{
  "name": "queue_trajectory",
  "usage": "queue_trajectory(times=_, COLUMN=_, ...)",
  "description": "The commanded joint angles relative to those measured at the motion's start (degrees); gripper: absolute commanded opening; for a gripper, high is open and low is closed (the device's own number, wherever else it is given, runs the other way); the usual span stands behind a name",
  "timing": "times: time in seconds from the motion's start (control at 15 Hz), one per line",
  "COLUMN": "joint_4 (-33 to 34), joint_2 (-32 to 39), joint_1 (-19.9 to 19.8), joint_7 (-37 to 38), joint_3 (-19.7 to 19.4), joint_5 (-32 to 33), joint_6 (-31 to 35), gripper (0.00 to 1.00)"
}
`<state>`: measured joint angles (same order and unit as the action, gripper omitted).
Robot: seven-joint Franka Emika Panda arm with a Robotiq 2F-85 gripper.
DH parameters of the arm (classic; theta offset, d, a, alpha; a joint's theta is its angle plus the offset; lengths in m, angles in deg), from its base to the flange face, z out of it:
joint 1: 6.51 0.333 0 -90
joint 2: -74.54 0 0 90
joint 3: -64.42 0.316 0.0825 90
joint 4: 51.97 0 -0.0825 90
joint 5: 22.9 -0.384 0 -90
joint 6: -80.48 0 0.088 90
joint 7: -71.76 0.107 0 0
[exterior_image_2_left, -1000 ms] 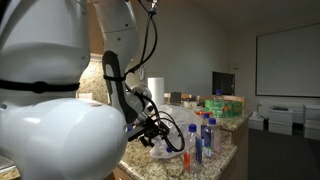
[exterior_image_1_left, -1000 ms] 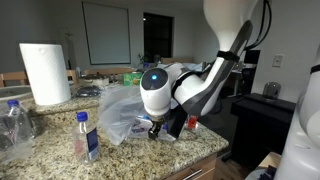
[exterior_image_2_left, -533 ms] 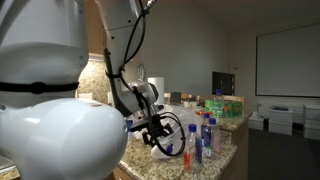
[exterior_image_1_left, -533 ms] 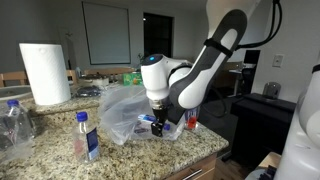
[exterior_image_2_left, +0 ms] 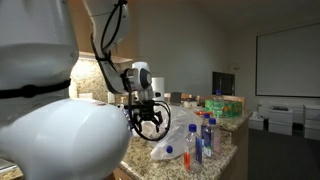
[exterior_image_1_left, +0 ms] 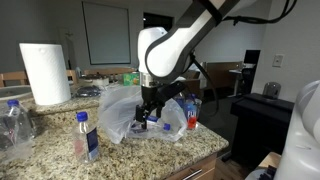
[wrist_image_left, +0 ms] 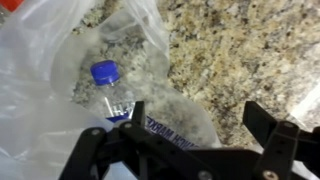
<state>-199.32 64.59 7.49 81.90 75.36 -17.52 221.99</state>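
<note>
The gripper (exterior_image_1_left: 148,117) hung with its fingers spread wide and empty just above the clear plastic bag (wrist_image_left: 40,70), which lay on the granite counter (wrist_image_left: 250,50) and held a blue-capped water bottle (wrist_image_left: 112,92).

Tally on the counter (exterior_image_1_left: 140,152)
One paper towel roll (exterior_image_1_left: 45,72), one plastic bag (exterior_image_1_left: 118,112), one blue-capped bottle (wrist_image_left: 108,92) inside it, several more outside it (exterior_image_1_left: 192,117).

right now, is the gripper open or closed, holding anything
gripper: open, holding nothing, above the clear plastic bag with a blue-capped bottle inside
</note>
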Motion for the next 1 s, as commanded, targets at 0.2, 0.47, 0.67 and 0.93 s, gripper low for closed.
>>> queue_trajectory(times=0.2, joint_4=2.6, joint_2=-9.9, joint_1=1.8, joint_7=-15.9, joint_3=-2.7, joint_5=-16.4, joint_6=-15.2, gripper=1.0)
queue_trajectory(times=0.47, joint_4=7.3, joint_2=-14.7, joint_1=-1.8, joint_7=-14.5, joint_3=-3.8, joint_5=-9.9, joint_6=-25.5, gripper=1.0)
queue_trajectory(times=0.67, joint_4=11.2, joint_2=-14.3, joint_1=-5.8, joint_7=-15.0, joint_3=-5.6, joint_5=-3.2, joint_6=-28.3, gripper=1.0)
queue_trajectory(times=0.93, joint_4=14.7, joint_2=-10.9, joint_1=-9.6, joint_7=-22.5, joint_3=-10.5, joint_5=2.4, joint_6=-26.3, gripper=1.0)
